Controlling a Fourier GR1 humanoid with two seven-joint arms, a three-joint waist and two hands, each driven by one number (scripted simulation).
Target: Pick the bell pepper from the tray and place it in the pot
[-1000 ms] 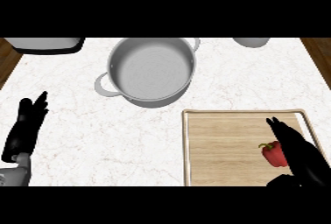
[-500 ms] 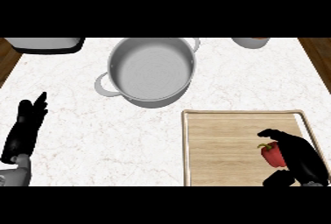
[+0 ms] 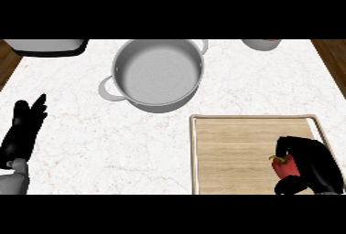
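Observation:
A red bell pepper (image 3: 284, 167) with a green stem lies at the right side of the wooden tray (image 3: 229, 155). My right hand (image 3: 312, 162) is curled round it, fingers over its top and right side and the thumb below it, hiding much of the pepper. The grey metal pot (image 3: 157, 74), with nothing inside, stands at the back centre of the white marble counter, well apart from the tray. My left hand (image 3: 24, 129) rests open at the left edge, fingers pointing up.
A dark-rimmed grey container (image 3: 47, 46) sits at the back left corner. A small pale bowl (image 3: 261, 44) stands at the back right. Wooden floor shows past both counter ends.
My right hand's fingers went from straight above the pepper to curled round it. The pepper shifted slightly toward the front and my left hand slightly to the left; the pot stayed where it was.

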